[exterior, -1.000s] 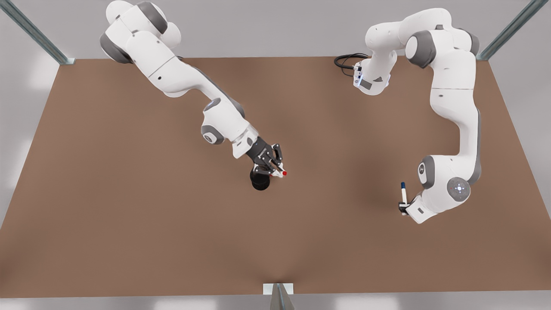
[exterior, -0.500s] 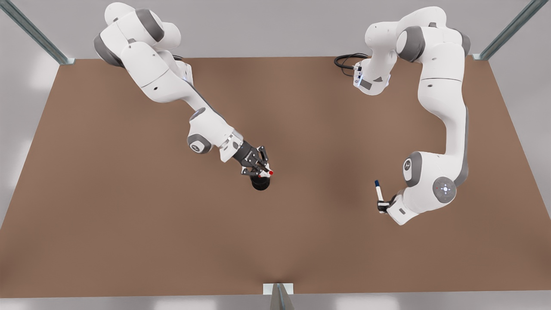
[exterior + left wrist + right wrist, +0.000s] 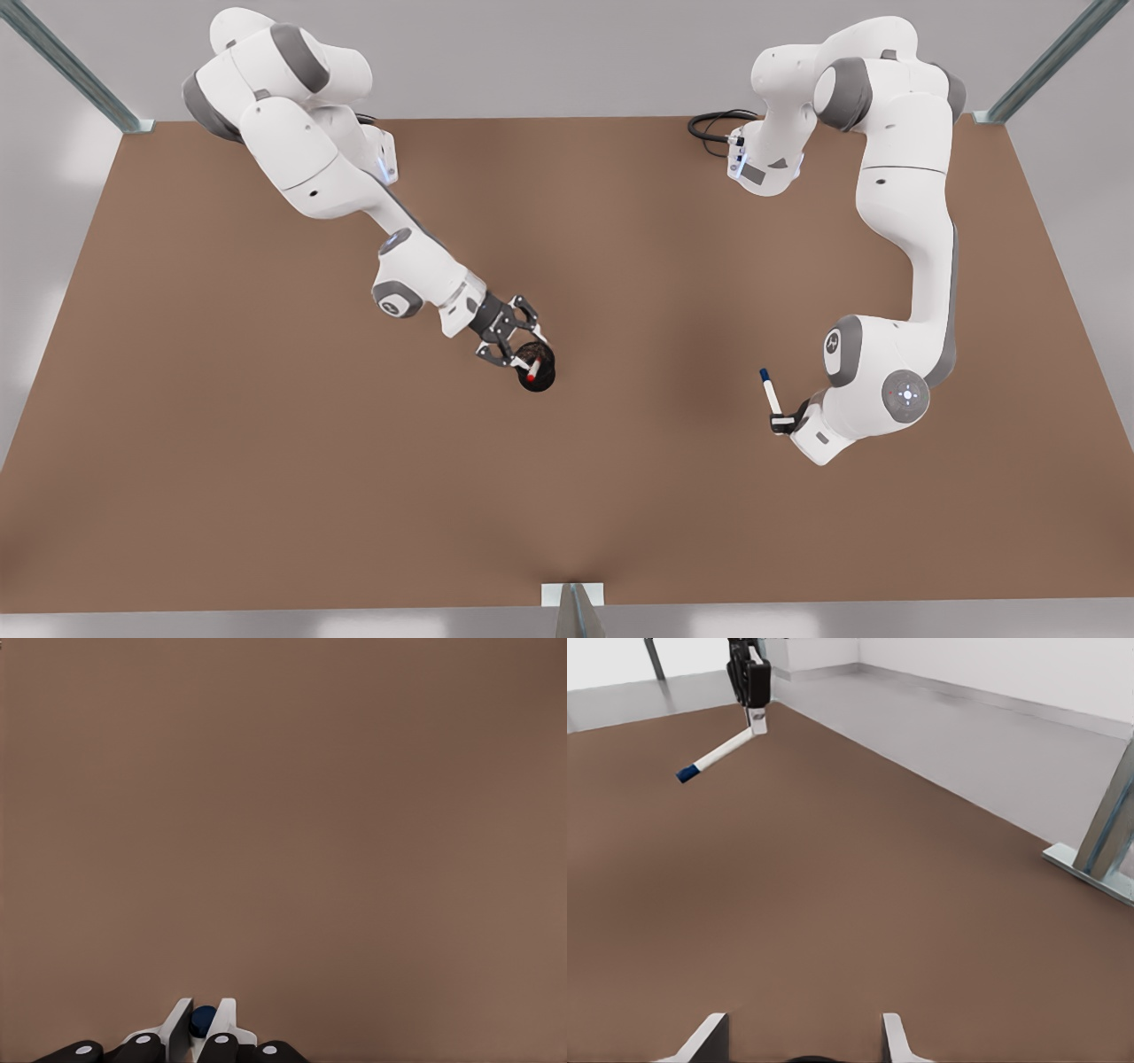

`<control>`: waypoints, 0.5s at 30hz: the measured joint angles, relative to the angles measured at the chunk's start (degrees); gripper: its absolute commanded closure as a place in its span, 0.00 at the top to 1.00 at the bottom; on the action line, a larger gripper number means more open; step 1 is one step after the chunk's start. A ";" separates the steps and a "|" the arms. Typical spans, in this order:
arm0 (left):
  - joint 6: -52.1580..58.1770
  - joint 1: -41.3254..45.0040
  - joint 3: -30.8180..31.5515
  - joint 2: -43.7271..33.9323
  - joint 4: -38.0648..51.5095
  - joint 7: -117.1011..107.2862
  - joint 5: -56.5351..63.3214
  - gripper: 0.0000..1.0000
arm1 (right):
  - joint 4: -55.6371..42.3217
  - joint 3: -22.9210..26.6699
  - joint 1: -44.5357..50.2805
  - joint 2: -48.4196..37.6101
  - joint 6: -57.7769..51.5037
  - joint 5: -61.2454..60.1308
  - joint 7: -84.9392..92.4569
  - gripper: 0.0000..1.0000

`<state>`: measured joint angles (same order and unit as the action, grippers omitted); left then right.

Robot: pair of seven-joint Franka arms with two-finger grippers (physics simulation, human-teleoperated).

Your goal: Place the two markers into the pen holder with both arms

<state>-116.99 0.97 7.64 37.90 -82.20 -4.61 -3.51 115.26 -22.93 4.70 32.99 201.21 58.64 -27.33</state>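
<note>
The black pen holder [image 3: 546, 379] stands near the table's middle, and the red-capped marker [image 3: 532, 371] leans inside it. Just beside and above the cup, my right gripper [image 3: 519, 348] is open and holds nothing; its white fingertips [image 3: 709, 1036] stand wide apart in the right wrist view. At the front view's right my left gripper [image 3: 781, 425] is shut on the blue-capped marker [image 3: 769, 393], held above the table with its cap pointing away. The marker's white end sits between the left gripper's fingers [image 3: 180, 1020]. The right wrist view shows that marker [image 3: 719, 752] far off.
The brown table [image 3: 266, 461] carries a coiled black cable [image 3: 713, 124] at the back, by the base of the arm on the front view's right. Metal frame posts [image 3: 1045, 62] stand at the back corners, and a bracket [image 3: 572, 595] sits at the front edge.
My right gripper drew back toward the front view's left, lowered and let go of the red marker, which now sits in the pen holder. My left gripper carried the blue marker leftward.
</note>
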 measured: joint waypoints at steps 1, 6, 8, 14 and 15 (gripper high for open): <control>0.04 0.20 0.03 -0.13 0.00 -0.22 -0.05 0.21 | -1.31 -0.15 -0.96 -1.66 -1.11 0.27 -0.38 1.00; 0.23 3.96 6.38 -1.23 3.23 -1.34 -3.72 0.21 | -21.63 -5.79 -6.39 -16.93 -35.32 -21.02 -2.27 1.00; -0.14 4.35 13.17 -0.74 6.57 -1.34 -5.83 0.21 | -29.04 7.07 -5.88 -21.65 -54.75 -34.72 -0.69 1.00; -14.45 11.72 23.28 3.97 8.39 -0.06 -9.58 0.21 | -51.20 15.01 -4.99 -12.88 -95.92 -50.21 4.37 0.92; -16.99 12.70 23.40 4.82 8.40 0.03 -10.12 0.21 | -50.95 16.62 -4.35 -13.29 -99.46 -51.36 5.26 0.97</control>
<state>-133.98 13.68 31.05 42.72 -73.80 -4.58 -13.64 64.32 -6.30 0.35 19.69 101.75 7.28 -22.08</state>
